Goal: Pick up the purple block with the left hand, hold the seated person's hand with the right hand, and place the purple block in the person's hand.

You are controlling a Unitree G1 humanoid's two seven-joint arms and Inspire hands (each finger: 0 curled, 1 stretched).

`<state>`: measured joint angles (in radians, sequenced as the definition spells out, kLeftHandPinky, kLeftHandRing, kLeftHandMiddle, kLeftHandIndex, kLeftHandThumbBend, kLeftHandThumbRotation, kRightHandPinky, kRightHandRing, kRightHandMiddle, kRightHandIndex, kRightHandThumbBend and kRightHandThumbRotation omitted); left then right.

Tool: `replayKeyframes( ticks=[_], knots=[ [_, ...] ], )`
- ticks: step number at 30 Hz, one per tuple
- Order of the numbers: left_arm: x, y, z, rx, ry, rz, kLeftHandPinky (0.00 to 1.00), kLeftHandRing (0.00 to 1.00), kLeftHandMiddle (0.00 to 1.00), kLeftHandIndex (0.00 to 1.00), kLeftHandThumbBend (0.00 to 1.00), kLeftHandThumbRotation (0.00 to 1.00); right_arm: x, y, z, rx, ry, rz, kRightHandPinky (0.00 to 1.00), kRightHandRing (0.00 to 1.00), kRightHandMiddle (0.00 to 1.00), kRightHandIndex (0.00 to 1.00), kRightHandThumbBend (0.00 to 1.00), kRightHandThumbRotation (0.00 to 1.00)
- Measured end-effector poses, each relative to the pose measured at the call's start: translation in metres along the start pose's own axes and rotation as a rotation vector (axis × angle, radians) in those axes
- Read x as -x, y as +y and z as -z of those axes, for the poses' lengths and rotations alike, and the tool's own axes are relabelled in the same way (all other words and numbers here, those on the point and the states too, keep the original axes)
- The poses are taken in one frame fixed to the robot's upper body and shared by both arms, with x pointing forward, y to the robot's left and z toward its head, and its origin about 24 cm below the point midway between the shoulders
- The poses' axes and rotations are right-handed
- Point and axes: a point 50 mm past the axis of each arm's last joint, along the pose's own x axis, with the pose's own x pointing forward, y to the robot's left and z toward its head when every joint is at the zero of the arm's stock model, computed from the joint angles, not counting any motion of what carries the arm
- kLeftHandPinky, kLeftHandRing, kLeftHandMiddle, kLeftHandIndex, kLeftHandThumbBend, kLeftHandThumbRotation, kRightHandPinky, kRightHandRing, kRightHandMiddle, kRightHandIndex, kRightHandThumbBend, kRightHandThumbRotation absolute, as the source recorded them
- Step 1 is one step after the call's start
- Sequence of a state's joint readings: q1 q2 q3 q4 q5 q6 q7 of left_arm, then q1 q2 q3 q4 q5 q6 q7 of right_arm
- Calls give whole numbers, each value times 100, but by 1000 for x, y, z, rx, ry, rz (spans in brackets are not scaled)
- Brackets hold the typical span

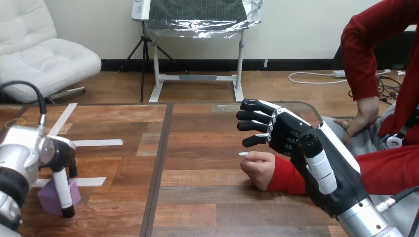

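Purple block: We see the small purple cube-shaped block [45, 198] at the lower left of the frame. It sits on the brown wooden-plank counter [197, 197], just beside a strip of white tape [94, 181].

Left hand: The robot's left hand [58, 157] comes down over the block from above with its fingers spread around it. One black-and-white finger crosses the block's front face and reaches the counter. We judge the hand still open around the block, with the block not yet lifted.

Right hand: The robot's right hand [296, 136] is right of centre. Its fingers are straight and apart, pointing toward the left of the frame, and it holds nothing. It hangs over the person's red sleeve [286, 177]. We cannot tell whether it touches the sleeve.

Person's hand: The person's hand [258, 168] rests on the counter just below centre, folded into a loose fist, with no open palm showing.

Step in hand: We judge this to be the grasp of the block. Holding the person's hand and the handover are yet to come.

Doing it well: We would make the grip firm on opposite faces before raising the block, then lift it straight up so it does not tip out. The right hand should close gently round the person's hand, not the sleeve. The block should travel only once the fist has opened to a palm.

Writing: We make out no brand, label or lettering on the block, the tape or the counter.
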<state>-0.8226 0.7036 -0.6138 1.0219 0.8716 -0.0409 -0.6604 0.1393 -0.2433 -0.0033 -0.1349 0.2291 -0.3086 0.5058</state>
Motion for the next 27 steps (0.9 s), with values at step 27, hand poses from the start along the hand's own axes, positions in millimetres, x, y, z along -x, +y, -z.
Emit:
replayKeyframes(
  ticks=[27],
  knots=[
    [-1,-1,3,11,6,18,84,89,92,90,100,17,0,0,0,0,0,-1,70,81,83,84,93,100]
  ],
)
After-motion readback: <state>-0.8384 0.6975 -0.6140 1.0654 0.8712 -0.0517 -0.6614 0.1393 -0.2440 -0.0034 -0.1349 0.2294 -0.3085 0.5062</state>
